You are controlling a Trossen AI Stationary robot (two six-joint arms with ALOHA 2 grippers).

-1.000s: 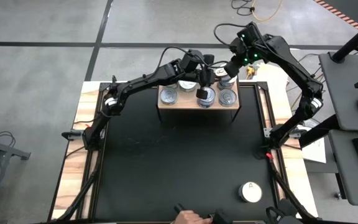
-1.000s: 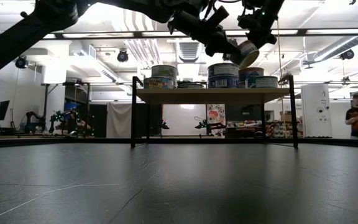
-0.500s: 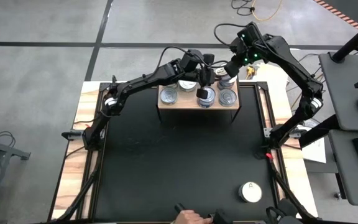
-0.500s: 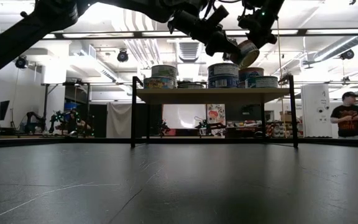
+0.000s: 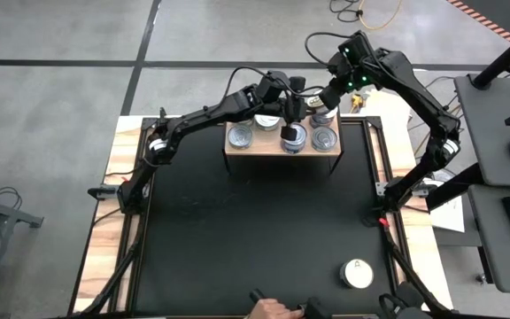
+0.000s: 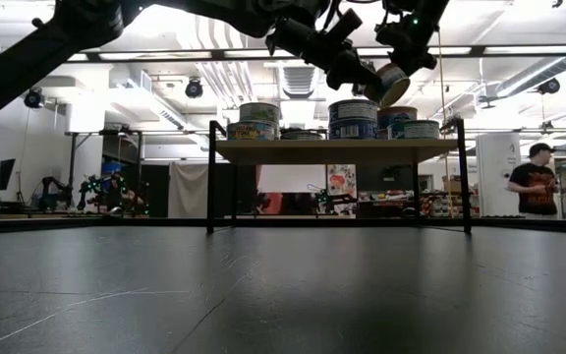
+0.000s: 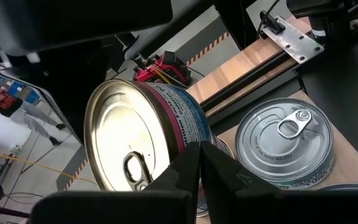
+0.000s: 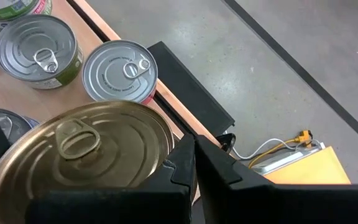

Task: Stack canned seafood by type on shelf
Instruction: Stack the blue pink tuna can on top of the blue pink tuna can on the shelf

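Natural-wood shelf (image 5: 283,151) sits at the far edge of your black tabletop (image 5: 255,230), tins lined along it. Your right gripper (image 8: 194,163) is clamped on the rim of a gold-topped can (image 8: 79,162), tilted in the air above the shelf's right end. Your left gripper (image 7: 199,167) is pinched shut just beside that can, holding nothing. Near the table's front, a white-topped can (image 5: 357,274) stands alone. Beyond, a person (image 6: 533,187) stands in the bright workshop.
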